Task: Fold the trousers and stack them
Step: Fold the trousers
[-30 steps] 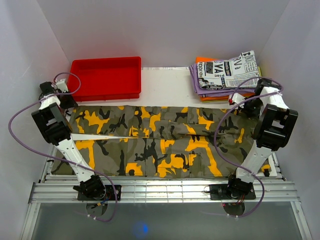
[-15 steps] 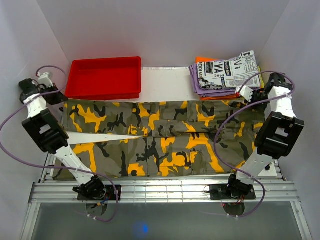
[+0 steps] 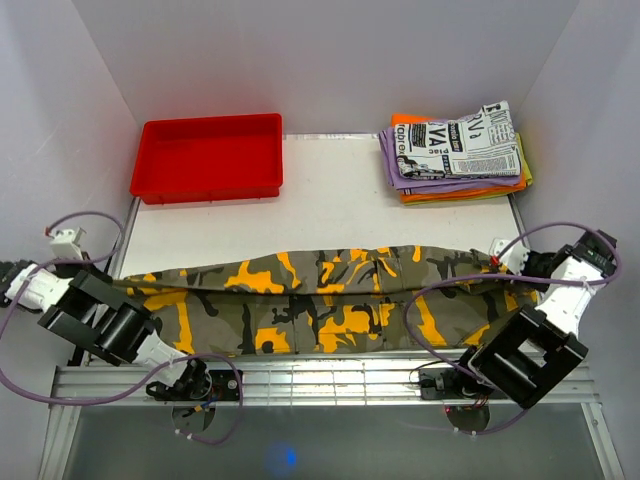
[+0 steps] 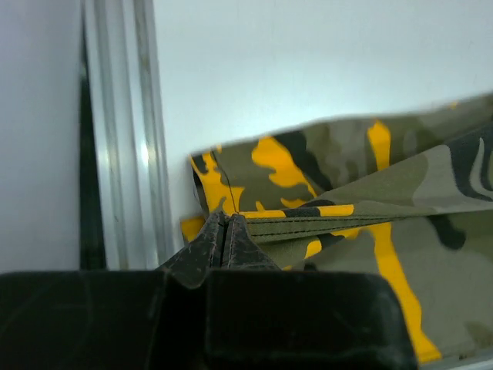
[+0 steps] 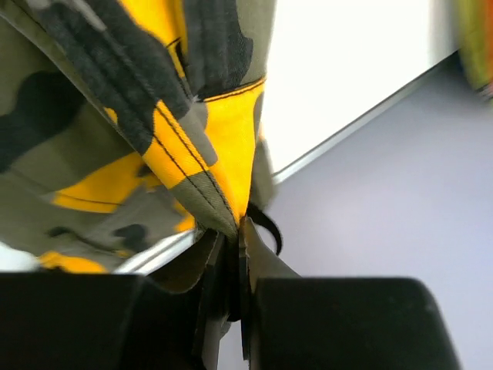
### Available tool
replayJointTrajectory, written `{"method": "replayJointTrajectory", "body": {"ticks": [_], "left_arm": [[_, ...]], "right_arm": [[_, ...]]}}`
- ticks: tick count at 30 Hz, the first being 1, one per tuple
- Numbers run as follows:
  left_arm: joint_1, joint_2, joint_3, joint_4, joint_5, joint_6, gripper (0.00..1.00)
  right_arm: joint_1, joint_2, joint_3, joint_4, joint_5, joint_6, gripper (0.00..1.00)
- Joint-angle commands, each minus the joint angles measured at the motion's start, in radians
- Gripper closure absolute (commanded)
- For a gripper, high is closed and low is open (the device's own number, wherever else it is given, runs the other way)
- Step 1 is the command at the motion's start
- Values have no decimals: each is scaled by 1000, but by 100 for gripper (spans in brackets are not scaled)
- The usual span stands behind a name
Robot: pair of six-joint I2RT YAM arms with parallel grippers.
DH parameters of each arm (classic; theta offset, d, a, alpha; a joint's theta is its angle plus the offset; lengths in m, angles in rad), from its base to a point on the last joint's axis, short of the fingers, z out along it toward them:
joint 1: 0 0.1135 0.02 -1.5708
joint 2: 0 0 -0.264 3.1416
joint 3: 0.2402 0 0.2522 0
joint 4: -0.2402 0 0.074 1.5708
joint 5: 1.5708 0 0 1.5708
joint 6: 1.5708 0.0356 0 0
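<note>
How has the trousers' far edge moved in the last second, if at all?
Yes. The trousers have been drawn back, away from the red tray: their far edge, earlier close to it, now lies well short of it.

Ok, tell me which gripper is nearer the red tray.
Left. The left gripper sits nearside of the red tray, by its left end; the right gripper is far right.

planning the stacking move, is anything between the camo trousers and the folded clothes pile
Nothing visible does: bare white tabletop lies between the olive, black and yellow camouflage cloth trousers and the folded garment pile topped by newspaper print. The red plastic tray sits far left, aside.
</note>
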Motion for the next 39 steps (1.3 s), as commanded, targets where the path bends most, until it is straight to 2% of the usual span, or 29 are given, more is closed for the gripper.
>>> {"method": "replayJointTrajectory", "body": {"ticks": [1, 3, 6, 13, 18, 22, 24, 26, 28, 31, 32, 34, 35, 37, 39], "left_arm": [[66, -8, -94, -127, -85, 332, 100], [72, 10, -143, -115, -144, 365, 100], [71, 20, -198, -49, -229, 334, 100], [-32, 56, -228, 109, -306, 123, 100], [-162, 61, -202, 195, -336, -32, 100], [-283, 108, -154, 255, -379, -170, 100], [-305, 138, -84, 253, -378, -210, 100], [-311, 173, -1, 224, -367, -226, 100], [-311, 187, 47, 212, -370, -218, 100], [-313, 202, 131, 122, -364, -130, 100], [-313, 202, 149, 32, -356, -44, 100], [-301, 184, 165, -46, -337, 47, 100], [-293, 155, 162, -129, -330, 158, 100], [-278, 123, 125, -243, -358, 266, 100], [-262, 74, 84, -287, -396, 404, 100]], "right_arm": [[-120, -40, -89, -45, 41, -405, 92], [-141, -34, -131, -56, 76, -458, 92], [-142, -10, -189, -30, 138, -462, 92], [-113, 30, -280, 93, 207, -422, 92], [-27, 100, -234, 148, 230, -248, 92], [94, 200, -177, 224, 271, -76, 92], [124, 223, -134, 271, 274, -41, 92], [152, 254, -91, 246, 267, -2, 92], [161, 271, -44, 243, 254, 18, 92], [164, 285, -11, 223, 256, 24, 92], [164, 282, -11, 217, 254, 23, 92], [164, 268, -19, 206, 254, 10, 92], [164, 260, -22, 202, 253, 4, 92], [164, 242, -24, 180, 236, -17, 92], [164, 230, -22, 157, 219, -36, 92]]}}
